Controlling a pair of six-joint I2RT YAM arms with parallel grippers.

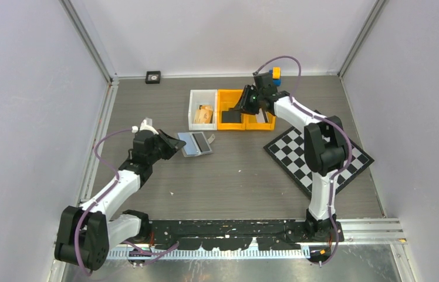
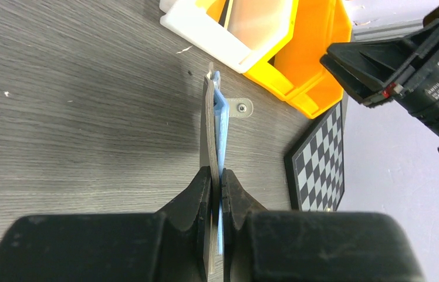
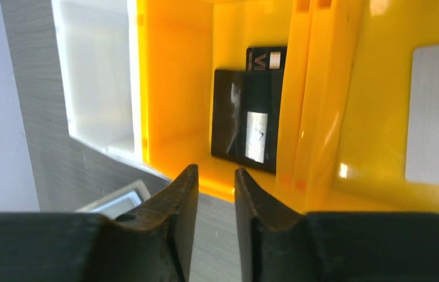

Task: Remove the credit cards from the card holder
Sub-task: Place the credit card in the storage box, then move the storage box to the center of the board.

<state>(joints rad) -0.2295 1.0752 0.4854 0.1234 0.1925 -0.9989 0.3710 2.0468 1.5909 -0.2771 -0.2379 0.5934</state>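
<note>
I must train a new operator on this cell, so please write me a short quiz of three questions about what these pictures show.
1. True or false: the left gripper is shut on the card holder.
2. Where do the black cards lie? A: white bin. B: orange bin. C: checkerboard.
3. What does the right gripper hold?
Key: 1 true; 2 B; 3 nothing, its jaws stand slightly apart with nothing between them.
</note>
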